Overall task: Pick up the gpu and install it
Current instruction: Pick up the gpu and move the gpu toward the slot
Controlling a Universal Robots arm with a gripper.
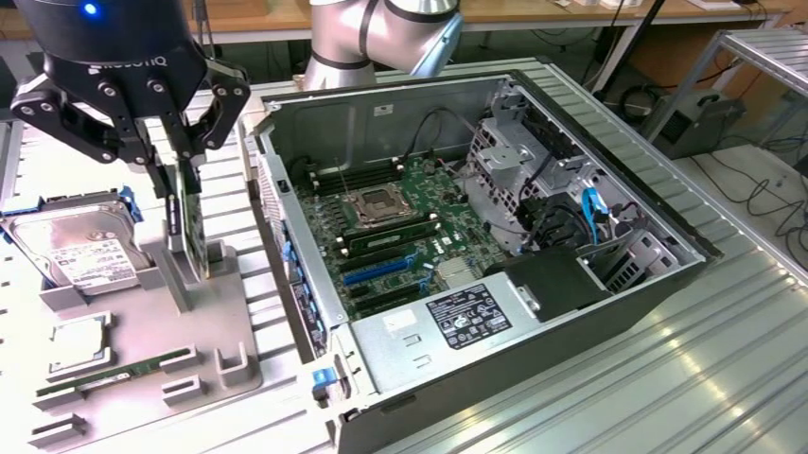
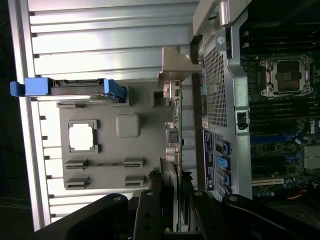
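Wrist view reveals the bracket (image 2: 176,62) of the gpu (image 2: 175,137), which the pincer (image 2: 176,195) clamps.

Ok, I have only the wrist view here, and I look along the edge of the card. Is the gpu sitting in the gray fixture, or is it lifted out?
Observer: In the exterior view the gpu stands upright, with its lower edge down at the gray fixture. The gripper is shut on its upper part. I cannot tell if it has lifted clear.
Operator: What is beside it?
Observer: A hard drive with its white label showing, on the exterior view's left of the card.
Operator: And the slim stick?
Observer: The green RAM stick lies in its holders, nearer the camera than the drive.
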